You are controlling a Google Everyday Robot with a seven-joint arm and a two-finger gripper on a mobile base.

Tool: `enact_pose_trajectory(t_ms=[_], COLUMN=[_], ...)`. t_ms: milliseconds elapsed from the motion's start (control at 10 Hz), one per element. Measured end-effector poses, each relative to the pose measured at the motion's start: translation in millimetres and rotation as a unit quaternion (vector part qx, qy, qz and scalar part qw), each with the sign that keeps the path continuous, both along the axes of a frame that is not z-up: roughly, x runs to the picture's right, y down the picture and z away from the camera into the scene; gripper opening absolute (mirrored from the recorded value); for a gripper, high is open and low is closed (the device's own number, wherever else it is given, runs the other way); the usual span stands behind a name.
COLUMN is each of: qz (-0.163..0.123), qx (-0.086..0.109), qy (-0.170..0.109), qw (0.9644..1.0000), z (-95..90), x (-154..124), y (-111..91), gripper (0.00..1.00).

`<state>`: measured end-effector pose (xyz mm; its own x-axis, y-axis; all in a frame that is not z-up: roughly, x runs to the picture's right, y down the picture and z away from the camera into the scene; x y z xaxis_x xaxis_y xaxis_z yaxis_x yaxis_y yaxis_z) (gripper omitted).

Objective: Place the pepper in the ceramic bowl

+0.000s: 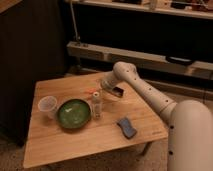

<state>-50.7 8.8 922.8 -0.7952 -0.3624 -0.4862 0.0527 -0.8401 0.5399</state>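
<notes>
1. Position of the two-finger gripper [96, 91]: at the end of the white robot arm [145, 92], over the middle of the light wooden table [60, 145], just behind the upright clear bottle with a pale cap [96, 105].
2. The gripper is wide open and empty, clear of the tabletop; the small orange-red pepper piece [90, 91] lies on the table (only a sliver of orange shows).
3. The pepper sits beyond the far right rim of the round glossy green ceramic bowl [73, 114], near the bowl but not in it.
4. The bowl rests on the table between the translucent plastic cup [47, 105], toward the picture's left, and the bottle, toward its right, each just beside it.
5. A flat blue-grey object [127, 127] lies near the table's front right edge, well apart from the gripper.
</notes>
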Motion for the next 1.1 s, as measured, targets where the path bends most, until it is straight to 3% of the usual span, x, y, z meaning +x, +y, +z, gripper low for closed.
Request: enact_pose_trajectory(t_ms=[300,600,1100], qz=[0.0,0.007,0.001], qx=[-0.026,-0.042,-0.057], qy=[0.002,0.008,0.02], qw=[0.9997,0.9991,0.9982], z=[22.2,32.7,47.3], x=[-10.2,-21.1,-20.3], y=[6.3,2.2,10.8], gripper=[0.8,0.77,0.21])
